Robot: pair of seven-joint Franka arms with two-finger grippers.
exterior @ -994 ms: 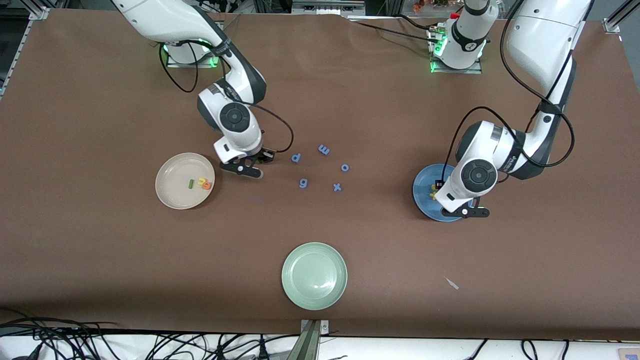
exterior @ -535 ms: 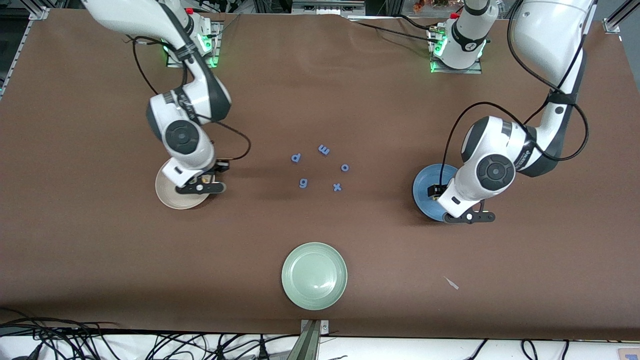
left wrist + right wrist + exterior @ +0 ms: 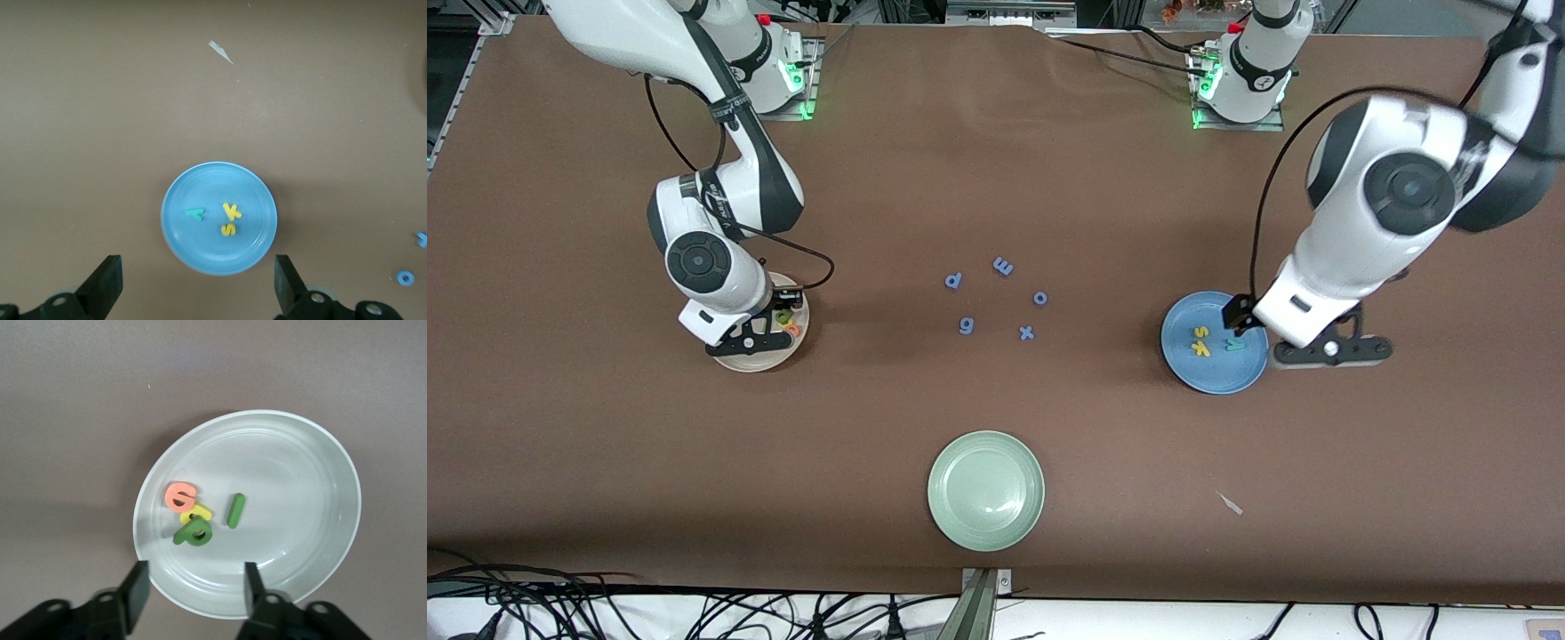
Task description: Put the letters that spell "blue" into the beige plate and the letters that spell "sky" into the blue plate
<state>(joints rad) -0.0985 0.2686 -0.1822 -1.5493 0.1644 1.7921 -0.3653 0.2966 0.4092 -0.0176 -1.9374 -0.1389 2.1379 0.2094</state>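
The beige plate (image 3: 347, 473) holds the orange e (image 3: 180, 497), yellow u (image 3: 200, 513), light green b (image 3: 195, 533) and dark green l (image 3: 235, 510). My right gripper (image 3: 193, 583) hovers open over this plate's rim (image 3: 800, 307), with nothing between its fingers (image 3: 138, 583). The blue plate (image 3: 200, 247) holds the teal y (image 3: 194, 213), yellow k (image 3: 231, 211) and yellow s (image 3: 228, 229). High over the edge of the blue plate (image 3: 1214, 372), my left gripper (image 3: 1329, 349) is wide open and empty.
Blue letters p (image 3: 953, 281), m (image 3: 1003, 266), o (image 3: 1040, 298), g (image 3: 966, 326) and x (image 3: 1027, 333) lie mid-table between the two plates. A pale green plate (image 3: 985, 490) sits nearer the front camera. A small paper scrap (image 3: 1232, 504) lies near it.
My right arm swung from beside the blue letters to over the beige plate and opened; the light green b now lies there. My left arm rose off the blue plate, uncovering its letters.
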